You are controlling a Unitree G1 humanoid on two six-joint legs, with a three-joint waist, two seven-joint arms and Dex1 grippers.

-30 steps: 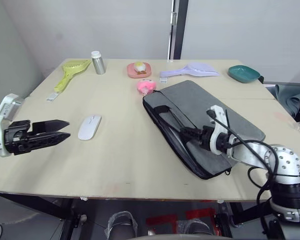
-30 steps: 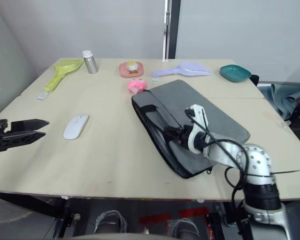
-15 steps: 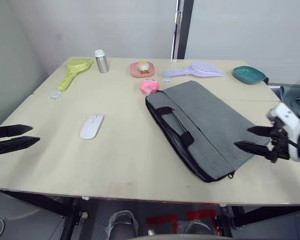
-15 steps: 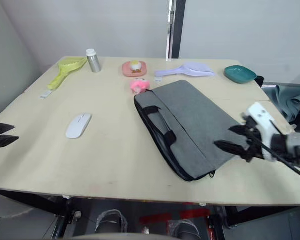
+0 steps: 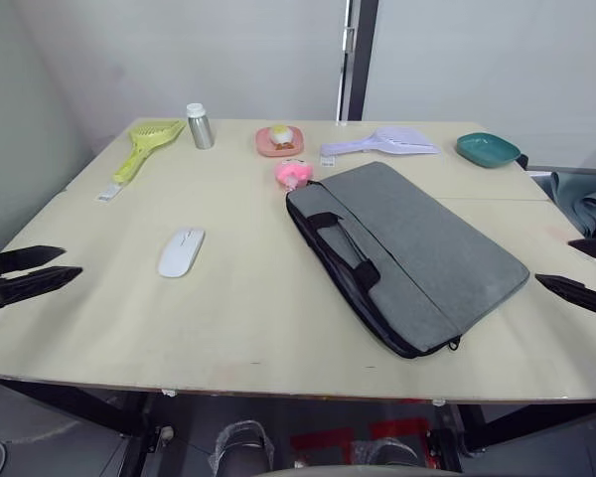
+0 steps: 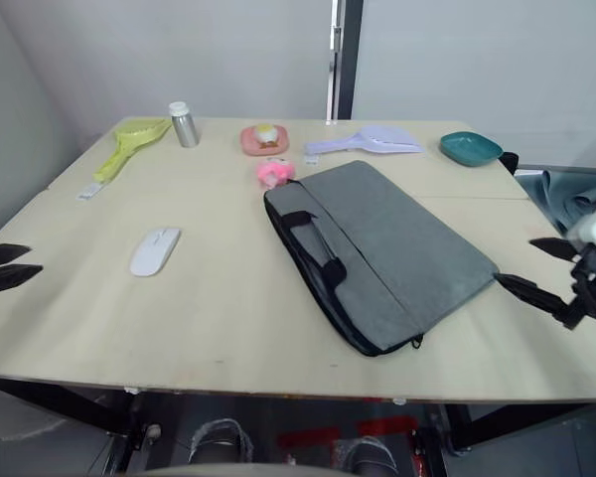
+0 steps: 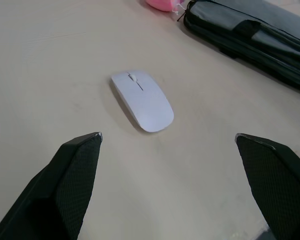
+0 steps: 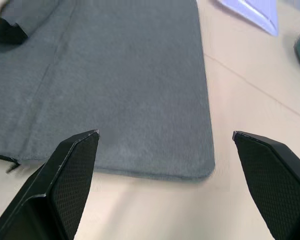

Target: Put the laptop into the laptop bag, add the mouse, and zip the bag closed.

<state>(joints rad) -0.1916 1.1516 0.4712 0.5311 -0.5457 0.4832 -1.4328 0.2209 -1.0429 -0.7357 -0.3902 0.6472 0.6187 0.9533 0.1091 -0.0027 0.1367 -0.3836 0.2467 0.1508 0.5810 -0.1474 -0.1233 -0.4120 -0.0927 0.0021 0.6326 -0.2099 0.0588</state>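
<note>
Laptop bag point(image 5: 417, 250) laid flat on the table point(image 5: 248, 318), right of centre; long axis run diagonally, from the far middle toward the near right corner, handles turned leftward.

Mouse point(image 5: 181, 251) set well left of the bag, long axis pointed away from the robot. Left gripper point(image 5: 32, 274) held low at the left table edge, fingers spread, empty, aimed at the mouse. Right gripper point(image 6: 544, 270) held off the bag's near right corner, fingers parted, nothing gripped.

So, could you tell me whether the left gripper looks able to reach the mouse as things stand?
Probably yes: the left gripper is open, and bare table lies between it and the mouse.
</note>
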